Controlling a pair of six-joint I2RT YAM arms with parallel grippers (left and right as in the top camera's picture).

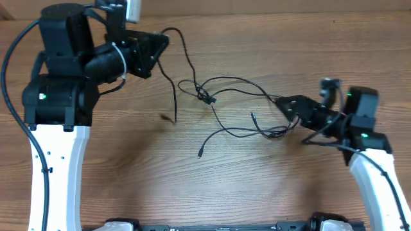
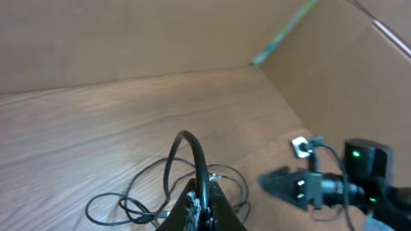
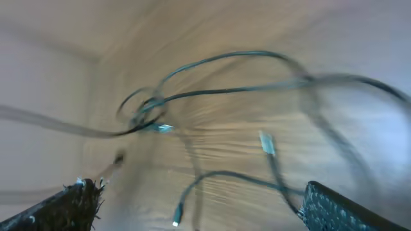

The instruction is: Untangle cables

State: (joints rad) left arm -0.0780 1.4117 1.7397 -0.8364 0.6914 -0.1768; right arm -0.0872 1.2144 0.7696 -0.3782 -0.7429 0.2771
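the left gripper (image 1: 162, 43) is pinched tight on one strand of the cables (image 1: 205, 96), lifted above the far left part of the table (image 1: 128, 173). in the left wrist view the black cord arches up out of the closed fingers (image 2: 204, 204) and drops away again. from that grip one length runs out and down to the knot (image 3: 149, 108) near the middle of the table, and a shorter tail hangs toward the wood below the gripper

the right gripper (image 1: 282, 102) is spread wide and holds nothing. its fingers (image 3: 339, 206) sit low at either side of the right wrist view, with blurred cord crossing the gap ahead of them. it lies just beside the right-hand loops, and whether it touches one i cannot tell

the rest of the cord lies slack on the table: two long strands run from the knot toward the right gripper, one plug end (image 1: 200, 154) points toward the near edge, and another plug (image 1: 253, 116) lies between the knot and the right gripper

the tangle's long axis runs roughly along the line between the two grippers, with the knot between them and the loose loops at the right end. so the right arm is the nearer one to any free strand, and it lies straight ahead of its open jaws. my read is that the next move is for it to close on a loop there and draw it rightward, away from the held end
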